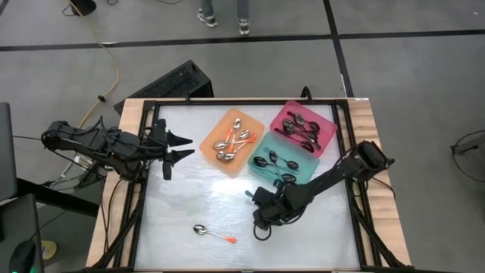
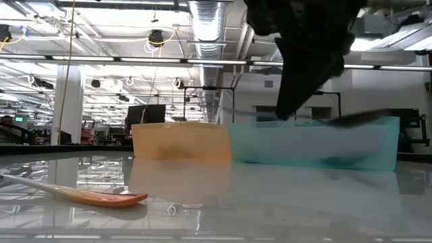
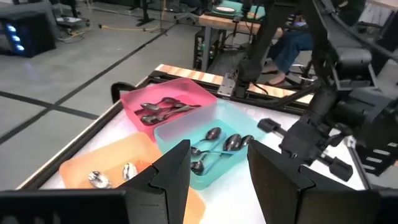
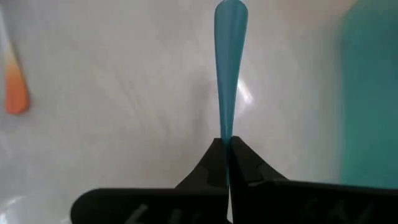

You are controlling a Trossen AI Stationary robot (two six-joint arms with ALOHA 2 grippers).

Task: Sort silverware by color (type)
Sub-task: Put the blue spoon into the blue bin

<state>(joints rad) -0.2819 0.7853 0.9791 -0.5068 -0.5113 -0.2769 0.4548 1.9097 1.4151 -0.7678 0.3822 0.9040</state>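
My right gripper hangs over the table's middle, near the teal tray, shut on a teal-handled spoon. One spoon with a shiny bowl and an orange handle lies flat on the table near the front edge. More orange-handled spoons lie in the orange tray, dark-bowled teal ones in the teal tray, and black ones in the pink tray. My left gripper waits open at the table's left side. My right gripper pinches the teal spoon's handle between its two fingers. The handle's free end sticks straight out past the fingertips. The bowl end shows on the other side of the fingers. In the low view the gripper hangs above the tabletop, and I see no part of the spoon resting on it.
The three trays stand close together in the table's far half. A dark frame runs around the white tabletop. Bare tabletop lies between the orange-handled spoon and the trays. A person sits beyond the table in the left wrist view.
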